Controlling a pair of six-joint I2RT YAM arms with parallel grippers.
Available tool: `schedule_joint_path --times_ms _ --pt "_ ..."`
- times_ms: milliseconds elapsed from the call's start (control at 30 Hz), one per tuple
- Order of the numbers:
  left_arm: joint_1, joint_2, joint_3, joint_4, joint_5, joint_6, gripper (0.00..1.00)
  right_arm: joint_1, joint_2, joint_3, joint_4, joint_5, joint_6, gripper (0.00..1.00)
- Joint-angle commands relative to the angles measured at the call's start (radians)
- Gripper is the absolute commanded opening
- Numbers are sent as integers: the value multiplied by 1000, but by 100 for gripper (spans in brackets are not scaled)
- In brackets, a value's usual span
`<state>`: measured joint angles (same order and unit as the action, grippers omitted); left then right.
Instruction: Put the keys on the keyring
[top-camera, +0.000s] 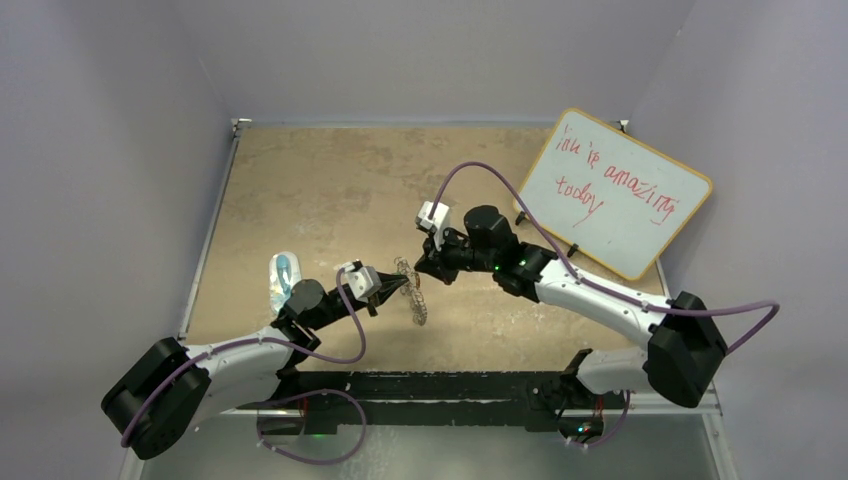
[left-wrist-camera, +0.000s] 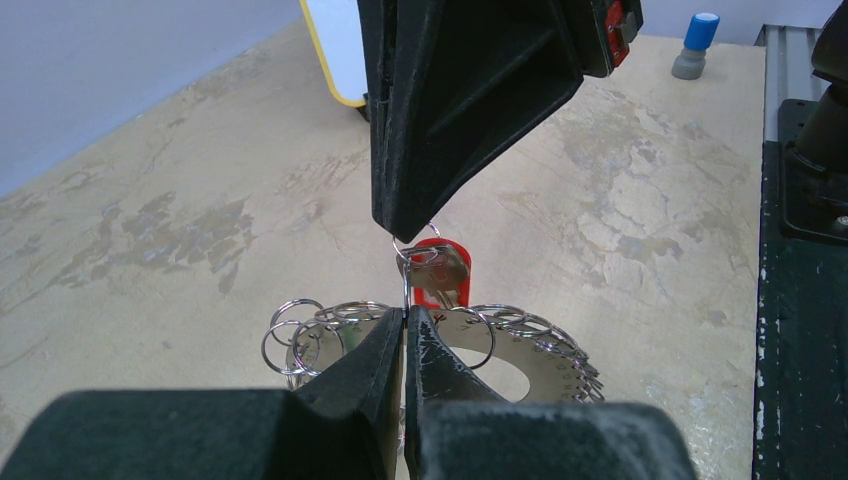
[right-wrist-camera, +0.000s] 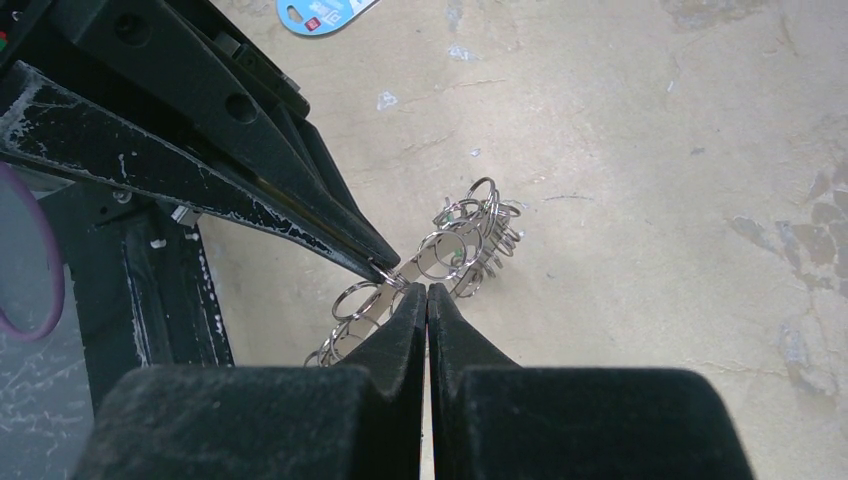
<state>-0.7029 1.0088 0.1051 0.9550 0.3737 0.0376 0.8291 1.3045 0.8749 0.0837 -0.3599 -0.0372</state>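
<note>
The keyring (top-camera: 413, 295) is held up on edge above the table between both grippers; its flat silver band and fringe of loops show in the left wrist view (left-wrist-camera: 520, 345) and the right wrist view (right-wrist-camera: 452, 252). My left gripper (top-camera: 397, 285) (left-wrist-camera: 405, 316) is shut on a thin wire loop at the ring's rim. My right gripper (top-camera: 421, 268) (right-wrist-camera: 426, 290) is shut, tip to tip with the left one. Seen from the left wrist, its fingertips (left-wrist-camera: 402, 225) pinch the small loop from which the red-headed key (left-wrist-camera: 441, 272) hangs. The green-headed key is only partly visible through the loops.
A clear bluish plastic object (top-camera: 284, 276) lies left of the left arm and shows at the top of the right wrist view (right-wrist-camera: 325, 12). A yellow-framed whiteboard (top-camera: 615, 192) stands at the back right. A blue-capped item (left-wrist-camera: 693, 30) stands near the black front rail (top-camera: 450, 385).
</note>
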Motion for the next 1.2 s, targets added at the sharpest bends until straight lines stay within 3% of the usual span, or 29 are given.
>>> schedule_joint_path --times_ms 0,600,1167 --pt "-1 -1 27 44 11 -11 0 2 -26 -5 29 -29 -14 0" --pt "-1 4 27 47 11 -13 0 20 -11 12 42 -77 -10 0" --pt "-1 -4 28 39 10 -11 0 24 15 17 12 73 6 0"
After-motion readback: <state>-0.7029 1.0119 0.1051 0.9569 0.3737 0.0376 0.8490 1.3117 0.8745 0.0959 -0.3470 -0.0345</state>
